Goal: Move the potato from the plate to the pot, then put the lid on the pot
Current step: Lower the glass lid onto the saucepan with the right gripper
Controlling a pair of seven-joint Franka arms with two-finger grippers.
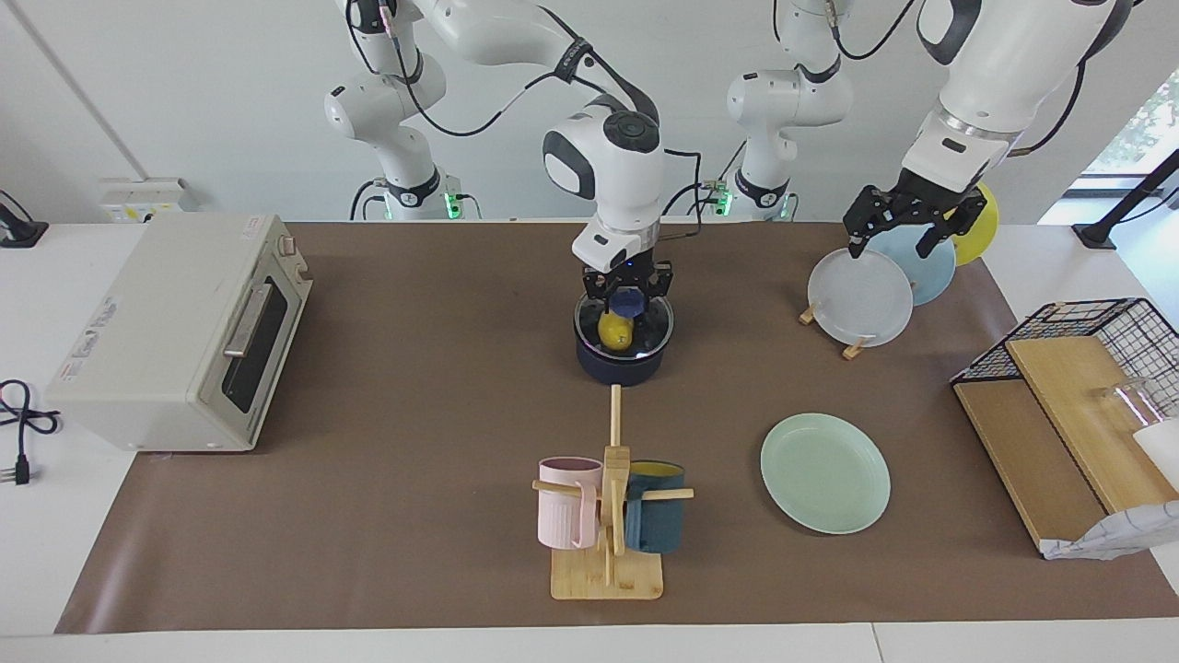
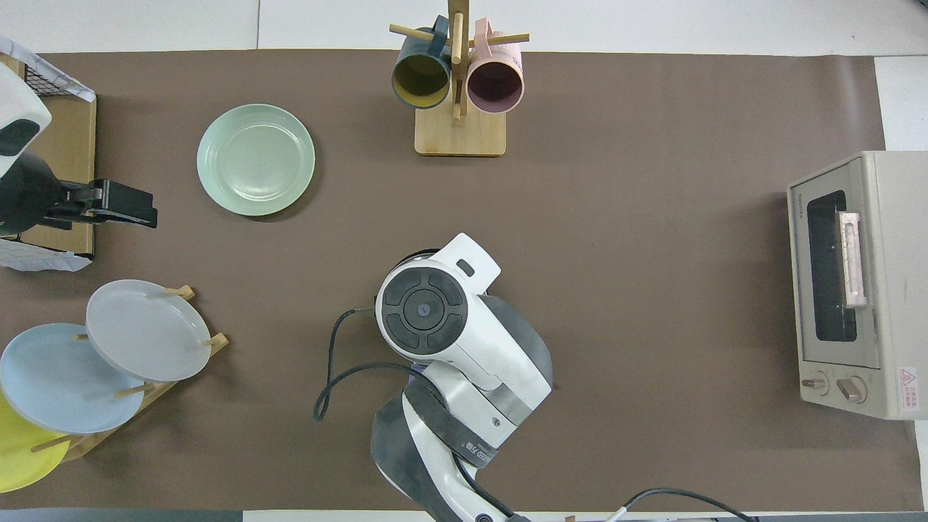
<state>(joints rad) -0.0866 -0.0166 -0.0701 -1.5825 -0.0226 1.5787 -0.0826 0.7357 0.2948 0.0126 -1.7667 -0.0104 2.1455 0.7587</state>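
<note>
- In the overhead view the right arm's white wrist housing at lower centre of the frame hides the pot, lid and potato almost entirely; only the facing view shows them clearly.
- Facing view, centre frame: the navy pot (image 1: 622, 364) stands on the brown mat, glass lid (image 1: 624, 324) seated on its rim, the yellow potato (image 1: 615, 331) visible inside through the glass.
- Right gripper (image 1: 627, 293) stands directly over the lid, fingers narrow about the blue knob; whether they actually press it cannot be told.
- Pot handle is not visible in either view.
- Left gripper (image 1: 907, 224) hangs over the plate rack at upper right of the facing view, fingers spread wide, holding nothing; in the overhead view it sits at the left edge (image 2: 109, 204), the arm cut off by the frame.
- Mint-green plate (image 1: 825, 472) lies bare at lower right of centre in the facing view, well apart from the pot.
- Writing: the toaster oven (image 2: 859, 283) carries a red warning label at its lower corner; text illegible.
- Open room: bare mat between pot and toaster oven, and between the mug tree (image 1: 608, 511) and the mat's left edge in the facing view.
</note>
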